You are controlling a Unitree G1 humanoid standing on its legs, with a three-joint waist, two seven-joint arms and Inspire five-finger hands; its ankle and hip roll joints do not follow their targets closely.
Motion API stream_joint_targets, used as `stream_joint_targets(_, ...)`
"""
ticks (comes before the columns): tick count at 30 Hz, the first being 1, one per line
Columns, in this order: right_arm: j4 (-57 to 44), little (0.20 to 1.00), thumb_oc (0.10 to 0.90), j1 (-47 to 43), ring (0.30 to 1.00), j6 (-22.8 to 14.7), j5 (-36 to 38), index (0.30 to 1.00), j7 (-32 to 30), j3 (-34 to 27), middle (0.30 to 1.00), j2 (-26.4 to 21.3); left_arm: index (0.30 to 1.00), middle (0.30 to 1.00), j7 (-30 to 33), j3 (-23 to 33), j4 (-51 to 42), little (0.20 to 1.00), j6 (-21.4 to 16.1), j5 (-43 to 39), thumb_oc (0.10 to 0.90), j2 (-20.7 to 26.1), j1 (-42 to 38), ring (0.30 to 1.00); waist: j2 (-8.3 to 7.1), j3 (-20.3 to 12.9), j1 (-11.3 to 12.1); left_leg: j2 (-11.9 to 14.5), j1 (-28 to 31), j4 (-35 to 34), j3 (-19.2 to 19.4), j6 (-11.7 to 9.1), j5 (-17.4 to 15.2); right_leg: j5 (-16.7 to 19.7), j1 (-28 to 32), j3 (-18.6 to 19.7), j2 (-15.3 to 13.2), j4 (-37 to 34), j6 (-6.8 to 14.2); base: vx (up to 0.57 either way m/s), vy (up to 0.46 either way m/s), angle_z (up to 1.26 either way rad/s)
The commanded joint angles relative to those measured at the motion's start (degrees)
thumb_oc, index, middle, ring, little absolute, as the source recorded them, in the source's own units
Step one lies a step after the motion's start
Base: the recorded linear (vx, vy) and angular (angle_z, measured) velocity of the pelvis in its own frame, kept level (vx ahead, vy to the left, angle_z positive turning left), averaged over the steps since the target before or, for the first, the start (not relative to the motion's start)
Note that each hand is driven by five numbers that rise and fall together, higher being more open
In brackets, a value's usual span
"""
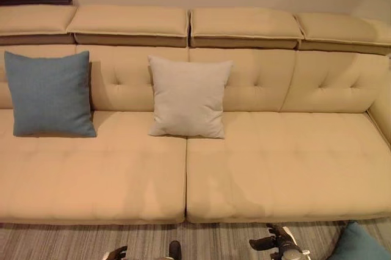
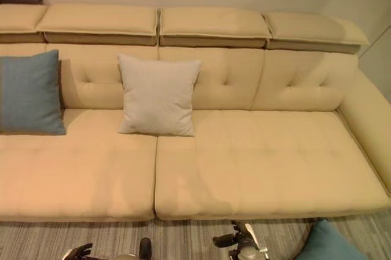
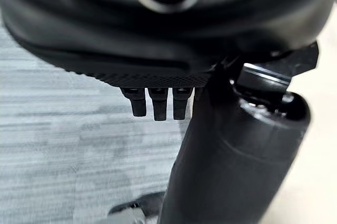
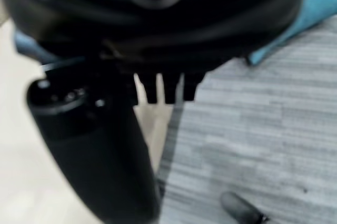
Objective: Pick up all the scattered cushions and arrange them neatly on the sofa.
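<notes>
A blue cushion (image 1: 50, 94) leans upright against the backrest at the left end of the beige sofa (image 1: 275, 162). A light grey cushion (image 1: 188, 97) stands against the backrest near the middle. Another blue cushion (image 1: 360, 243) lies on the floor in front of the sofa's right end, and its corner shows past my right hand (image 4: 310, 8). My left hand (image 1: 115, 252) hangs low over the rug in front of the sofa, its fingers (image 3: 158, 105) straight and holding nothing. My right hand (image 1: 278, 243) is low too, just left of the floor cushion, fingers (image 4: 166, 87) straight and empty.
A grey striped rug (image 1: 214, 241) covers the floor in front of the sofa. The sofa's right armrest (image 2: 372, 126) bounds the seat on that side. The seat to the right of the grey cushion is bare.
</notes>
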Motion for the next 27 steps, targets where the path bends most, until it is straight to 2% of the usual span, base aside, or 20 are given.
stream_joint_targets(1,-2.4,0.900,0.800,-1.5,0.900,-1.8,1.1,0.900,-1.5,0.0,0.900,-3.0,0.900,0.900,0.1,-0.5,0.0,0.900,-1.3,1.1,0.800,0.4,-4.0,0.900,-0.57,-0.2,-1.4,-1.3,0.8,1.5,-4.9,-0.8,-4.8,1.5,-3.0,1.6,0.4,1.5,2.0,-0.03,-0.066,0.05)
stream_joint_targets(8,0.4,0.900,0.800,-0.6,0.900,-1.3,2.3,0.900,-2.2,-1.0,0.900,-3.1,0.900,0.900,-0.6,-3.3,-0.8,0.900,-1.0,1.5,0.800,-1.3,-5.5,0.900,-0.30,1.7,-2.9,-0.2,-0.2,7.1,-5.4,-2.2,-5.6,2.8,-1.7,3.2,1.0,-1.3,0.9,-0.04,-0.054,-0.03)
stream_joint_targets(10,1.5,0.900,0.800,-0.9,0.900,-1.0,2.7,0.900,-2.6,-1.2,0.900,-3.3,0.900,0.900,-0.5,-4.2,-1.4,0.900,-1.1,0.8,0.800,-1.8,-6.3,0.900,-0.31,2.3,-2.7,-0.8,-1.2,8.0,-8.4,-2.5,-5.8,3.3,-2.5,4.4,0.9,-0.9,0.9,-0.06,0.019,-0.45)
stream_joint_targets(12,3.2,0.900,0.800,-0.3,0.900,-0.7,1.8,0.900,-2.7,-0.8,0.900,-3.5,0.900,0.900,-0.5,-4.9,-1.7,0.900,-1.2,0.0,0.800,-2.6,-6.4,0.900,-0.30,2.6,-2.2,-2.2,-1.9,9.4,-14.5,-2.6,-7.2,3.8,-3.9,7.4,0.9,-0.2,1.1,-0.08,0.067,-0.67)
stream_joint_targets(13,3.4,0.900,0.800,-0.2,0.900,-0.6,1.6,0.900,-2.8,-0.7,0.900,-3.6,0.900,0.900,-0.4,-5.1,-1.9,0.900,-1.2,-0.1,0.800,-2.7,-6.5,0.900,-0.29,2.8,-2.1,-2.8,-2.1,10.9,-16.4,-2.6,-7.6,4.1,-4.6,8.7,0.8,0.3,1.2,-0.08,0.120,-1.05)
stream_joint_targets(16,3.5,0.900,0.800,0.0,0.900,-0.2,0.4,0.900,-2.6,0.1,0.900,-4.4,0.900,0.900,-0.6,-6.2,-2.6,0.900,-1.4,0.2,0.800,-2.8,-7.0,0.900,0.37,3.3,-2.2,-3.6,-1.8,11.6,-19.4,-2.7,-8.7,4.8,-6.4,11.6,0.5,1.3,1.7,-0.05,0.136,-1.01)
stream_joint_targets(18,3.7,0.900,0.800,0.1,0.900,-0.1,-0.1,0.900,-2.3,0.1,0.900,-4.6,0.900,0.900,-0.8,-6.5,-2.6,0.900,-1.4,0.5,0.800,-2.9,-7.2,0.900,0.70,3.4,-2.3,-3.6,-1.2,10.5,-19.5,-2.3,-9.1,5.1,-7.0,12.7,0.5,1.7,2.0,-0.02,0.117,-0.71)
stream_joint_targets(21,3.2,0.900,0.800,-0.3,0.900,0.3,0.2,0.900,-2.6,-0.5,0.900,-4.6,0.900,0.900,-0.7,-7.5,-3.1,0.900,-1.4,1.8,0.800,-2.5,-8.4,0.900,1.02,3.6,-3.6,-3.5,-0.3,7.7,-17.7,-1.4,-8.9,6.9,-10.2,15.0,-0.3,2.4,3.4,-0.11,0.256,-0.51)
stream_joint_targets(22,2.8,0.900,0.800,-0.6,0.900,0.5,0.3,0.900,-2.6,-0.6,0.900,-4.4,0.900,0.900,-0.7,-7.8,-3.7,0.900,-1.6,2.1,0.800,-1.9,-9.0,0.900,0.83,4.0,-4.3,-3.8,-0.4,6.2,-16.1,-0.7,-8.5,8.4,-12.4,16.5,-0.8,2.5,4.8,-0.19,0.286,-0.94)
stream_joint_targets(24,2.4,0.900,0.800,-1.1,0.900,0.8,0.2,0.900,-2.9,-0.4,0.900,-4.0,0.900,0.900,-0.3,-7.8,-3.6,0.900,-1.6,2.9,0.800,-0.6,-9.9,0.900,0.45,4.8,-4.4,-3.8,-0.9,4.9,-13.0,0.3,-7.8,10.1,-15.5,17.3,-1.1,3.1,6.1,-0.20,0.221,-1.67)
stream_joint_targets(25,2.4,0.900,0.800,-1.1,0.900,0.8,0.2,0.900,-2.9,-0.4,0.900,-4.0,0.900,0.900,-0.3,-7.8,-3.6,0.900,-1.6,2.9,0.800,-0.6,-9.9,0.900,0.44,4.8,-4.3,-3.8,-0.9,4.9,-12.9,0.3,-7.8,10.1,-15.6,17.4,-1.1,3.1,6.1,-0.18,0.124,-1.73)
stream_joint_targets(26,2.3,0.900,0.800,-1.5,0.900,0.8,-0.1,0.900,-2.9,0.0,0.900,-3.8,0.900,0.900,0.1,-7.5,-3.5,0.900,-1.6,3.0,0.800,0.0,-10.3,0.900,0.44,5.4,-3.9,-3.5,-1.2,5.0,-11.6,0.5,-7.7,10.1,-16.4,15.3,-1.3,4.0,5.7,-0.13,0.057,-0.94)
stream_joint_targets(27,2.5,0.900,0.800,-1.5,0.900,0.7,-0.6,0.900,-3.0,0.1,0.900,-3.7,0.900,0.900,0.1,-7.3,-3.4,0.900,-1.6,3.0,0.800,0.5,-10.6,0.900,0.57,5.7,-3.0,-3.0,-1.5,5.0,-10.1,0.6,-7.7,9.3,-16.3,10.3,-2.5,4.5,5.2,-0.18,0.079,-0.43)
